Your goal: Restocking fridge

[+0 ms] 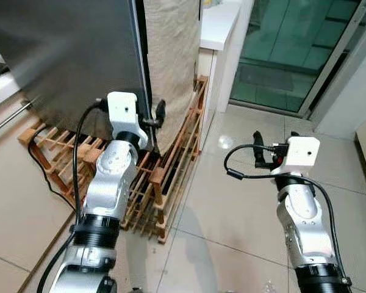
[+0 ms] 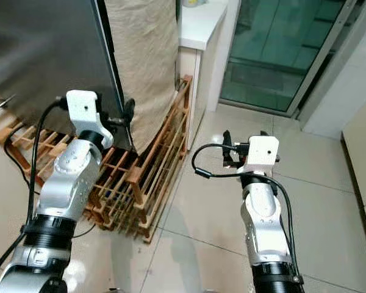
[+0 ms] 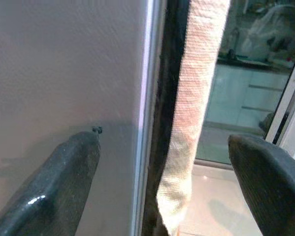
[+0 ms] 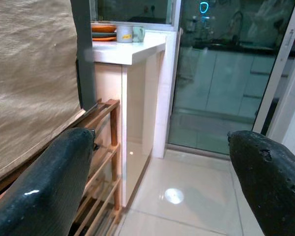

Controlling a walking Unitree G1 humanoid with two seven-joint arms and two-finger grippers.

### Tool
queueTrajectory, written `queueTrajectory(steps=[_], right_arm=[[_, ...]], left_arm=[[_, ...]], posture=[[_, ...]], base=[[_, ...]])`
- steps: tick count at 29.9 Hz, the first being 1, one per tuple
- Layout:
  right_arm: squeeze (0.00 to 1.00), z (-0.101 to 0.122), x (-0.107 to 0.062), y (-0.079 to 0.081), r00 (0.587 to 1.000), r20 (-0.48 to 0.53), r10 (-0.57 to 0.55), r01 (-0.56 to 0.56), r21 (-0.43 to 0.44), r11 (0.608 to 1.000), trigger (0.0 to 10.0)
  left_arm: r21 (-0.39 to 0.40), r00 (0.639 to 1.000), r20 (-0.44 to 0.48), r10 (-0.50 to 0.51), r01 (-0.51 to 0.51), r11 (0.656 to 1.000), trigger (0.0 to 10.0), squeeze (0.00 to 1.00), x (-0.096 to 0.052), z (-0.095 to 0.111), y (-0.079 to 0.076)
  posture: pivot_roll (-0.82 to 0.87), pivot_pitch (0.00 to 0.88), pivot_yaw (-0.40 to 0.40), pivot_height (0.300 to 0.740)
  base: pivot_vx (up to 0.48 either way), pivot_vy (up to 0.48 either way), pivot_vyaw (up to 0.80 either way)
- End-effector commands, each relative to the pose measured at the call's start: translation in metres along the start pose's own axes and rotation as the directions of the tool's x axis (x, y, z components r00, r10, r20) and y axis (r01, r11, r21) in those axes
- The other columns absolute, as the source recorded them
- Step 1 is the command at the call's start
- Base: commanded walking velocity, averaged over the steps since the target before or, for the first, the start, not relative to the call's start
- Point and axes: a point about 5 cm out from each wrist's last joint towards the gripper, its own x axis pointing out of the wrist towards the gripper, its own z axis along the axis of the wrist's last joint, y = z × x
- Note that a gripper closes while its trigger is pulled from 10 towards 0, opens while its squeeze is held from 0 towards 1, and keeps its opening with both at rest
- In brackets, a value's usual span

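Shiny tile floor (image 1: 244, 207) runs under both arms, pale w/ thin dark lines.

Closest: right gripper (image 1: 274, 154), held up over bare floor, well apart from the fridge. Its fingers (image 4: 44, 187) are spread wide w/ nothing between them. From the wrist you see past them to a glass door (image 4: 221, 88).

Left gripper (image 1: 154, 117) is higher up & further fwd, right at the fridge (image 1: 67, 55) door edge. Fingers (image 3: 54, 182) are wide apart here too, holding nothing. One finger sits in front of the grey door face, v. close to it; can't tell if it touches. The other finger is out past the cloth (image 3: 191, 113). The dark door gap and the cloth strip sit between the 2 fingers.

Fridge is big & dark grey, on the robot's left, door shut. It stands on a wood rack (image 1: 171, 165) made of slats, which sticks out at floor level. A black cable (image 1: 39, 165) lies over the rack's left end.

Cloth is beige & hangs down the fridge's side, past the door edge.

Behind that: a white counter (image 1: 219, 24), next to the fridge. On top are orange plates (image 4: 104, 30) & a cup (image 4: 130, 33).

Farthest: glass door w/ green tint, on the right, behind the counter.
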Motion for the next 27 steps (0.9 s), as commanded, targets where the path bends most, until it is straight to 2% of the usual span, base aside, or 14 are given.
queueTrajectory(steps=[1, 5, 8, 11, 18, 20, 25, 27], right_arm=[[0.0, 0.004, 0.0, -0.001, 1.0, 0.013, -0.01, 0.01, 0.006, 1.0, 10.0], [0.0, 0.003, 0.001, 0.001, 1.0, 0.012, -0.014, 0.014, 0.009, 1.0, 10.0], [0.0, 0.003, 0.0, 0.003, 1.0, 0.013, -0.012, 0.012, 0.009, 1.0, 10.0], [0.0, 0.003, -0.002, -0.001, 1.0, 0.014, -0.022, 0.022, 0.003, 1.0, 10.0], [0.0, 0.004, -0.004, -0.003, 0.999, 0.017, -0.038, 0.038, 0.001, 0.999, 10.0], [0.0, 0.004, -0.006, -0.004, 0.999, 0.019, -0.051, 0.051, -0.002, 0.999, 10.0], [0.0, 0.005, -0.007, -0.006, 0.998, 0.02, -0.061, 0.061, -0.006, 0.998, 10.0], [0.0, 0.005, -0.008, -0.006, 0.998, 0.019, -0.059, 0.06, -0.006, 0.998, 10.0]], left_arm=[[-0.036, 1.0, -0.001, -0.014, 0.014, 0.999, 10.0, 0.0, 0.007, 0.005, -0.003], [-0.056, 1.0, 0.001, -0.026, 0.026, 0.998, 10.0, 0.0, 0.013, 0.008, -0.006], [-0.069, 0.999, 0.007, -0.051, 0.051, 0.996, 10.0, 0.0, 0.023, 0.012, -0.013], [-0.082, 0.997, 0.016, -0.075, 0.076, 0.994, 10.0, 0.0, 0.033, 0.018, -0.019], [-0.086, 0.997, 0.008, -0.077, 0.077, 0.993, 10.0, 0.0, 0.046, 0.024, -0.021], [-0.109, 0.996, 0.004, -0.086, 0.086, 0.99, 10.0, 0.0, 0.054, 0.026, -0.027], [-0.139, 0.993, 0.002, -0.12, 0.119, 0.983, 10.0, 0.0, 0.06, 0.029, -0.039], [-0.144, 0.983, 0.016, -0.182, 0.182, 0.973, 10.0, 0.0, 0.061, 0.032, -0.051]], posture=[[-0.08, 0.0, 0.043, 0.74], [-0.08, 0.0, 0.049, 0.74], [-0.09, 0.0, 0.054, 0.74], [-0.1, 0.0, 0.066, 0.74], [-0.13, 0.0, 0.086, 0.74], [-0.14, 0.0, 0.09, 0.74], [-0.14, 0.0, 0.092, 0.74], [-0.14, 0.0, 0.094, 0.74]], base=[[0.0, 0.0, 0.0], [0.0, 0.0, 0.0], [0.0, 0.0, 0.0], [0.0, 0.0, 0.0], [0.0, 0.0, 0.0], [0.0, 0.0, 0.0], [0.0, 0.0, 0.0], [0.0, 0.0, 0.0]])
